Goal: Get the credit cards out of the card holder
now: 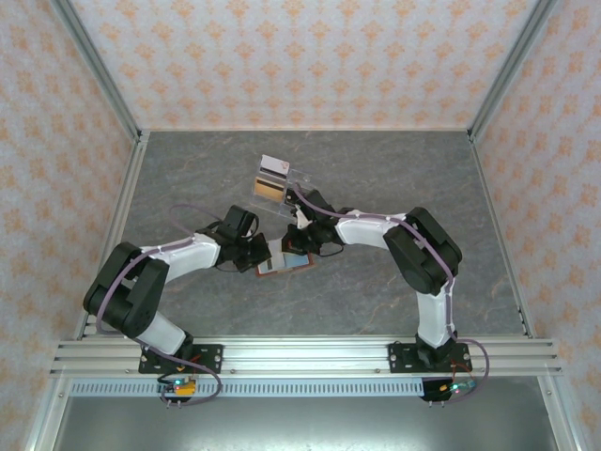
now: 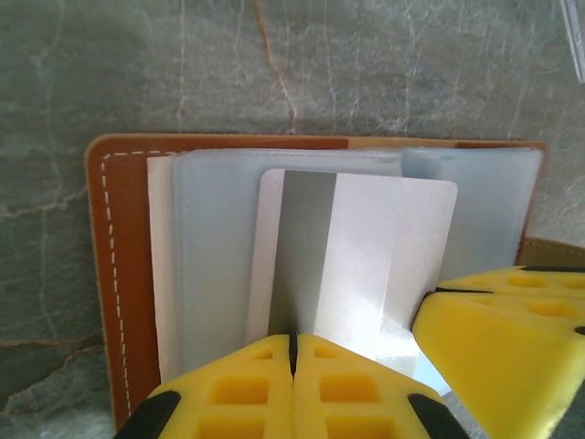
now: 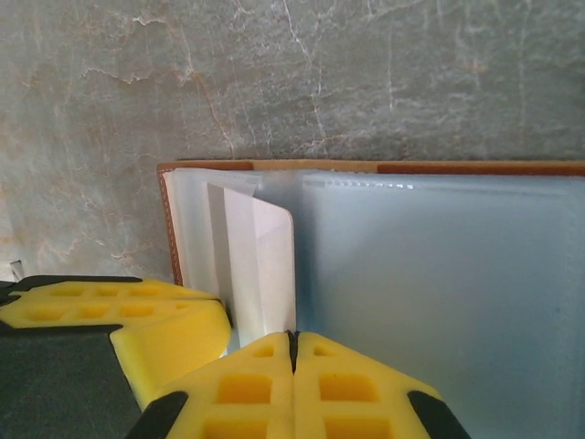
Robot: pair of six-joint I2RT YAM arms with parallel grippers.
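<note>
The card holder (image 1: 285, 259) lies open mid-table, a brown leather wallet (image 2: 123, 274) with grey-blue clear sleeves (image 3: 439, 293). A white credit card (image 2: 366, 256) with a grey stripe sticks out of a sleeve pocket. My left gripper (image 2: 293, 340) is shut on that card's near edge; in the top view it (image 1: 267, 252) is at the wallet's left side. My right gripper (image 3: 293, 338) is shut at the white card's right edge, and its yellow fingers (image 2: 512, 338) sit just right of the card. The same card (image 3: 270, 265) stands left of a clear sleeve.
A clear acrylic tray (image 1: 291, 178) stands just behind the wallet with an orange card (image 1: 269, 191) and a pale card (image 1: 275, 166) in it. Both forearms converge over the wallet. Patterned walls and metal posts enclose the grey marbled table (image 1: 394, 169).
</note>
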